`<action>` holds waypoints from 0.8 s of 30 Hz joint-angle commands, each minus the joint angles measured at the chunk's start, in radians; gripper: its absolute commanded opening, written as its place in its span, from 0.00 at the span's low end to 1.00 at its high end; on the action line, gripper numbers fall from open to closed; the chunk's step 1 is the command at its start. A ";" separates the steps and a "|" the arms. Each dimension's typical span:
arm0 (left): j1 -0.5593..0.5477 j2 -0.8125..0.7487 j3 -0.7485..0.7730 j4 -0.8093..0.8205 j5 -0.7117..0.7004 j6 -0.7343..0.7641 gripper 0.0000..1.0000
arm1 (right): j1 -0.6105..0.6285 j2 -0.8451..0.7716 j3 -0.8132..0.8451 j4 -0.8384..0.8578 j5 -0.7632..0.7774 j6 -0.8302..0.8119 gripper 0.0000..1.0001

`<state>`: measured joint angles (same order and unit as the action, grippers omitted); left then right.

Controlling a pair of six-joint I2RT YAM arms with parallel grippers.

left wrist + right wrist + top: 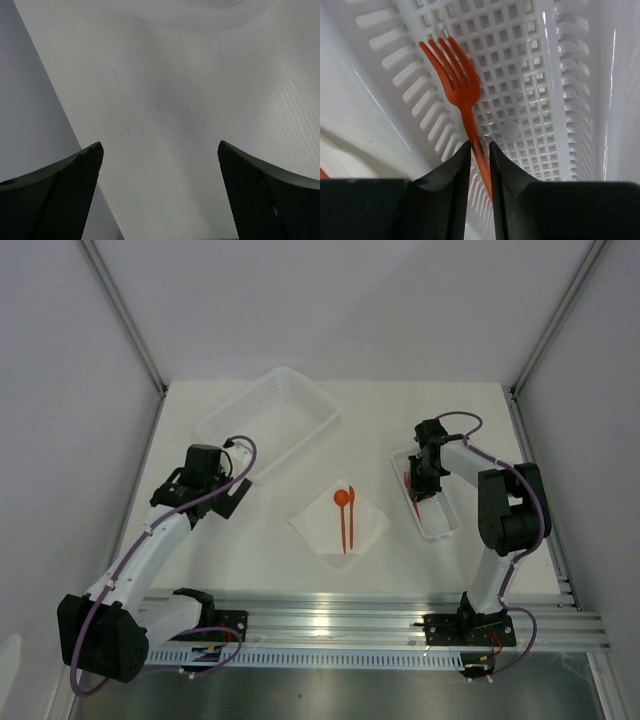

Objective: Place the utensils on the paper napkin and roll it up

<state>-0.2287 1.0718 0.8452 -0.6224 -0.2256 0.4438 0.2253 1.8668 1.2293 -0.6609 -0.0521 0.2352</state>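
Note:
The white paper napkin (340,521) lies at the table's middle with an orange spoon (341,510) and a second slim orange utensil (351,516) on it. My right gripper (479,145) is over the narrow white tray (437,518) and is closing on the handle of an orange fork (456,85), whose tines point away above the tray's mesh floor. In the top view the right gripper (424,482) hides only the middle of the fork. My left gripper (232,495) is open and empty over bare table; its fingers (65,190) frame only table.
A large white mesh basket (268,422) stands at the back left, just beyond the left gripper. The narrow tray (560,75) has slotted walls round the fork. Grey walls close in both sides, and a metal rail (380,625) runs along the near edge.

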 commanded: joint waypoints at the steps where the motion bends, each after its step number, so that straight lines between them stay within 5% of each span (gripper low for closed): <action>1: 0.005 -0.024 -0.008 0.006 0.037 -0.027 0.99 | 0.016 0.040 0.025 -0.006 0.104 -0.008 0.24; 9: 0.005 -0.030 -0.008 -0.002 0.065 -0.028 0.99 | 0.026 0.034 0.025 -0.013 0.169 -0.016 0.00; 24: 0.005 -0.039 -0.008 -0.008 0.101 -0.027 1.00 | 0.068 -0.104 0.117 -0.077 0.435 -0.039 0.00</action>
<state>-0.2287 1.0523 0.8394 -0.6369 -0.1493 0.4358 0.2672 1.8351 1.2739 -0.7158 0.2497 0.2066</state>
